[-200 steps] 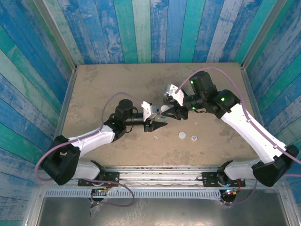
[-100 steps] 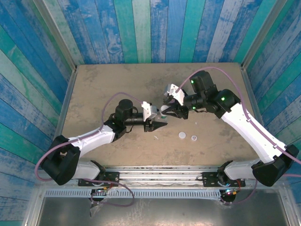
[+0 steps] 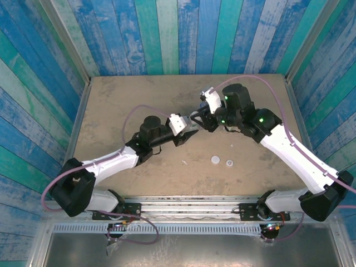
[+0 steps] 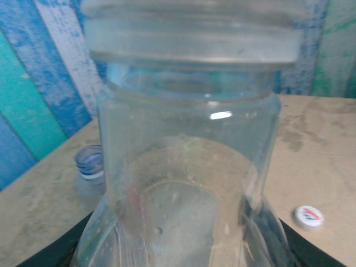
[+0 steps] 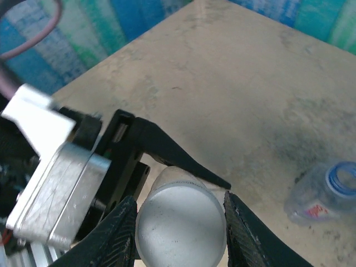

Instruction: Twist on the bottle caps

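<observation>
My left gripper (image 3: 189, 131) is shut on a clear bottle (image 4: 189, 167), holding it by the lower body with its neck pointing at the right gripper. A white bottle cap (image 5: 181, 222) sits on that neck. The right gripper (image 3: 201, 119) is shut on the cap, one finger (image 5: 114, 233) on each side of it. Two loose caps lie on the table, a plain white one (image 3: 215, 161) and a printed one (image 3: 228, 163). Another bottle (image 5: 325, 194), uncapped with a blue neck ring, stands on the table beyond the grippers.
The tan table (image 3: 128, 100) is enclosed by blue and green plank walls (image 3: 167, 33) at the back and sides. A small white scrap (image 3: 183, 163) lies near the front. The uncapped bottle (image 4: 89, 167) and printed cap (image 4: 308, 217) flank the held bottle.
Both grippers have moved together toward the back of the table with the bottle between them. The right gripper's fingers have closed in on the cap.
</observation>
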